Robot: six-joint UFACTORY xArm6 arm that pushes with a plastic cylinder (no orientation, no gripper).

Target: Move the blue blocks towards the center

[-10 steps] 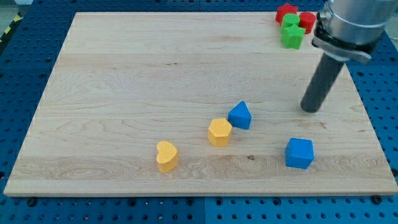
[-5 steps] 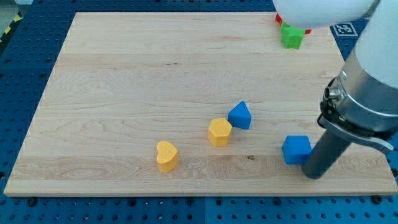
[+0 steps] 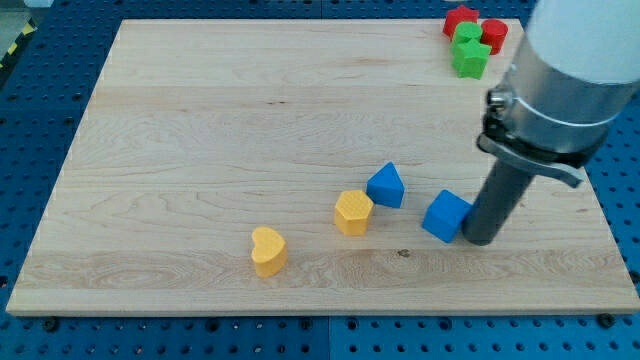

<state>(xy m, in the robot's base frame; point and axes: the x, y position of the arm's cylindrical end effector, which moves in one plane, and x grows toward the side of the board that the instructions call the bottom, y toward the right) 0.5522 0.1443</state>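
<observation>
Since the earlier frame, blue cube [image 3: 446,216] slides up-left w/ our tip [image 3: 478,239] touching its right side, lower right of desk [image 3: 200,120]. Blue wedge-like block [image 3: 386,185] sits just left, near centre, beside yellow hexagon block [image 3: 353,212]; yellow heart block [image 3: 268,250] lower left. We carry no hand, only the rod.

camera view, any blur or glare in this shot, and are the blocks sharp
Camera view: lighting is even and soft, with no glare on the pale wooden board; the blue cube beside my tip and the yellow heart-shaped block are sharp with faint shadows; the pale arm housing at the view's top right looks bright and slightly soft.
</observation>
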